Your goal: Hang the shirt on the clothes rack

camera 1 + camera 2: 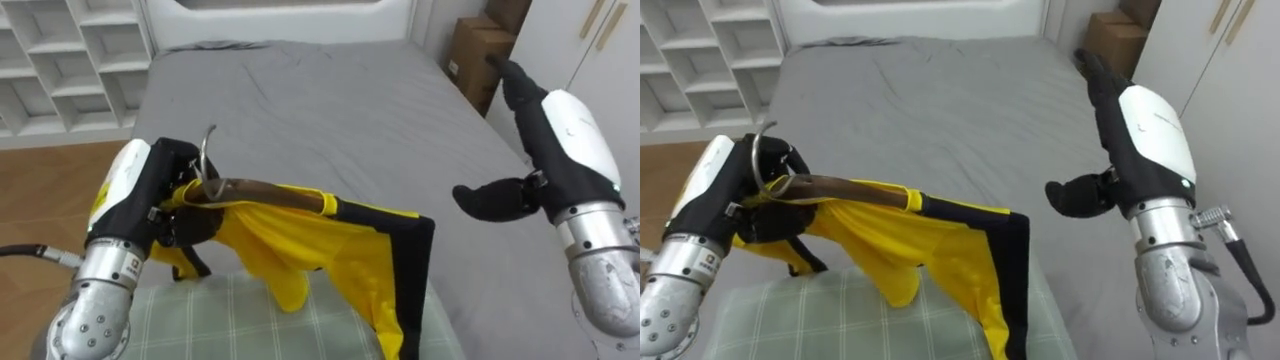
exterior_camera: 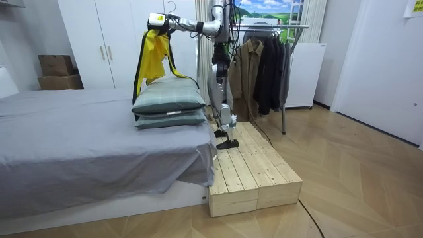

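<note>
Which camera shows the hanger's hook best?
The left eye view: the hanger's hook stands clear above the left hand, against the grey bed. The right eye view shows it overlapping the hand; the room view shows it tiny.

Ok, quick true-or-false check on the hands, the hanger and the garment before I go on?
1. The left hand is shut on the wooden hanger carrying the yellow garment. True.
2. The right hand grips the garment. False: it is open and empty, over the bed.
3. The garment hangs on the clothes rack. False: it is held above the pillows; the rack carries dark coats.
4. The robot stands on a wooden platform beside the bed. True.
</note>
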Available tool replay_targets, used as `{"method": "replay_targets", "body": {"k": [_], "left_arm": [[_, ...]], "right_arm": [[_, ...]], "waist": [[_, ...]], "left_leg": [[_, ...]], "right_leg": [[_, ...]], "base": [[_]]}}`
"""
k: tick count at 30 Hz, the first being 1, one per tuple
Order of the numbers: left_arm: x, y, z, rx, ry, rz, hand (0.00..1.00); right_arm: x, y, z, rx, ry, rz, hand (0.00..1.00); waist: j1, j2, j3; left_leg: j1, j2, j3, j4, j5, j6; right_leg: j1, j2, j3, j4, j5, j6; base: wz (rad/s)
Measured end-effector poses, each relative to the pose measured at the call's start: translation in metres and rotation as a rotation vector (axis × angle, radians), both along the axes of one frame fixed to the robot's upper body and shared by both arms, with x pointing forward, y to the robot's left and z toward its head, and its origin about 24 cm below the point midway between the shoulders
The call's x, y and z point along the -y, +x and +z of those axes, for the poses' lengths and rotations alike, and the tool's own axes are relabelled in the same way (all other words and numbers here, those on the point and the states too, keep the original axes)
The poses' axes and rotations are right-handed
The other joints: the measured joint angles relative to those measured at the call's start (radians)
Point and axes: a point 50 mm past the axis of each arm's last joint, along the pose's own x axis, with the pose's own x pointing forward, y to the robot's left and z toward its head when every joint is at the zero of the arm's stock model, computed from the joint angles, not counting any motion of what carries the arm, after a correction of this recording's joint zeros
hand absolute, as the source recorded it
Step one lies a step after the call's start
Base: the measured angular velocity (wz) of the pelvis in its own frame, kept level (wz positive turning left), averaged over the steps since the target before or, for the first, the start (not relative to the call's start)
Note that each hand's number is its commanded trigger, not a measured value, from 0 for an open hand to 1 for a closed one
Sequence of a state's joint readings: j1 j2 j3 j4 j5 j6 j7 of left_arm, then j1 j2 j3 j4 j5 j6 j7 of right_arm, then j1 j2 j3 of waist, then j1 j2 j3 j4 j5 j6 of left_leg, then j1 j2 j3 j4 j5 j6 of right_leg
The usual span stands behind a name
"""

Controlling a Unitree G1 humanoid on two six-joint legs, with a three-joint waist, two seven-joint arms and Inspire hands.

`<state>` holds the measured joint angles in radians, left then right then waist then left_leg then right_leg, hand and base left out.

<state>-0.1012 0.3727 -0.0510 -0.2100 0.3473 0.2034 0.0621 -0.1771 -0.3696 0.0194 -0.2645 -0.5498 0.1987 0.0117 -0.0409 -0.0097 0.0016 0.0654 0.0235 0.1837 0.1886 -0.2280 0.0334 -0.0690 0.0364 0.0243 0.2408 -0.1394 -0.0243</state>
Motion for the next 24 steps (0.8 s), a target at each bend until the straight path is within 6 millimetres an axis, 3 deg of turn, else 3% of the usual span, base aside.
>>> {"method": "replay_targets", "body": {"k": [10,14,24], "left_arm": [[0.001,0.0,0.0,-0.002,-0.008,-0.003,1.0],[0.001,0.0,0.0,-0.002,0.0,-0.002,1.0],[0.007,0.0,-0.004,-0.027,0.055,-0.032,1.0]], "right_arm": [[-0.005,0.001,-0.005,-0.096,-0.02,0.067,0.0],[-0.012,0.001,-0.01,-0.139,-0.022,0.114,0.0],[-0.029,0.0,-0.021,-0.244,0.004,0.234,0.0]], "waist": [[0.016,0.005,0.0029],[0.022,0.01,0.0064],[0.032,0.01,0.0062]], "left_leg": [[0.0,0.0,-0.012,0.0,0.0,0.0],[-0.003,-0.001,-0.023,0.0,0.0,-0.001],[-0.002,-0.001,-0.034,-0.001,0.001,-0.001]], "right_leg": [[0.006,-0.002,-0.01,-0.005,0.001,-0.001],[0.008,-0.004,-0.019,-0.006,0.001,-0.001],[0.02,-0.005,-0.029,-0.02,0.001,-0.001]], "base": [[0.03],[0.08],[0.02]]}}
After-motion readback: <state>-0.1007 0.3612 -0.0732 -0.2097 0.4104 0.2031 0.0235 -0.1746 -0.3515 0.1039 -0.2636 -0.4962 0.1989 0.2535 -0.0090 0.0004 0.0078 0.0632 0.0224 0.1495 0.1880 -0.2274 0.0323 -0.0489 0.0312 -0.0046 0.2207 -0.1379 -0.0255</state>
